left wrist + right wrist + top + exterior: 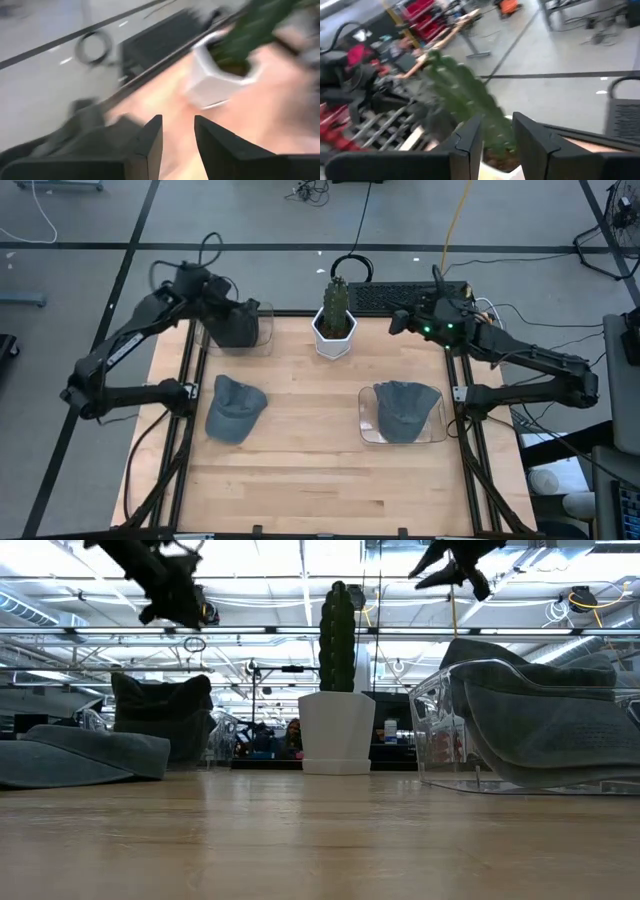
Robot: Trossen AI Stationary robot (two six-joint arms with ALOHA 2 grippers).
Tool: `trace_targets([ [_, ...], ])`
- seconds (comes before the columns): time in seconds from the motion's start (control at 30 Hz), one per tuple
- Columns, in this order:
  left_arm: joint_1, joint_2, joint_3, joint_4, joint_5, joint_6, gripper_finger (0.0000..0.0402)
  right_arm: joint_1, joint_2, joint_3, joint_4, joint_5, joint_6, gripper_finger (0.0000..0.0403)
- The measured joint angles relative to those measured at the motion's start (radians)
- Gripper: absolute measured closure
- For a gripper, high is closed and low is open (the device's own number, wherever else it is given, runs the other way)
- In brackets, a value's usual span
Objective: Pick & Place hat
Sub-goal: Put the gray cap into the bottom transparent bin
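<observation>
Three grey-blue hats show. One hat [235,410] [80,755] lies on the bare wood at the left, resting on its brim and crown. A second hat [238,328] [160,715] stands in a clear container [266,332] at the far left. The third hat [405,410] [540,710] sits in a clear container [368,432] at the right. My left gripper [232,305] [177,120] hangs open above the far-left container, holding nothing. My right gripper [398,323] [495,120] is open and raised at the far right, pointing toward the cactus.
A cactus in a white pot [335,330] [338,730] stands at the middle of the far edge, between the two grippers. A keyboard [400,295] lies beyond the table. Bare wood fills the table's near half and its centre.
</observation>
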Motion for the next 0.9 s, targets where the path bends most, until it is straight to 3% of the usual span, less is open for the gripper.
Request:
trace_targets([
  [0.07, -0.023, -0.042, 0.000, 0.009, 0.040, -0.047, 0.0280, 0.004, -0.022, 0.000, -0.006, -0.072, -0.024, 0.0307],
  [0.2, -0.109, -0.111, 0.000, 0.011, -0.001, -0.191, 0.0294, 0.037, -0.076, -0.016, 0.001, -0.166, -0.034, 0.0315],
  [0.37, -0.270, -0.149, 0.000, 0.090, -0.080, -0.309, 0.0375, 0.112, -0.151, -0.124, 0.121, -0.218, -0.011, 0.0374],
  [0.43, -0.335, -0.148, 0.000, 0.132, -0.101, -0.315, 0.0392, 0.152, -0.186, -0.185, 0.195, -0.221, -0.011, 0.0395],
  [0.57, -0.447, -0.138, 0.000, 0.187, -0.115, -0.336, 0.0394, 0.216, -0.278, -0.307, 0.273, -0.169, 0.017, 0.0399],
  [0.77, -0.597, -0.126, -0.001, 0.176, -0.260, -0.431, 0.0395, 0.282, -0.477, -0.469, 0.290, -0.130, 0.054, 0.0402],
  [0.9, -0.660, -0.126, -0.001, 0.177, -0.267, -0.481, 0.0397, 0.291, -0.620, -0.566, 0.290, -0.128, 0.081, 0.0402],
])
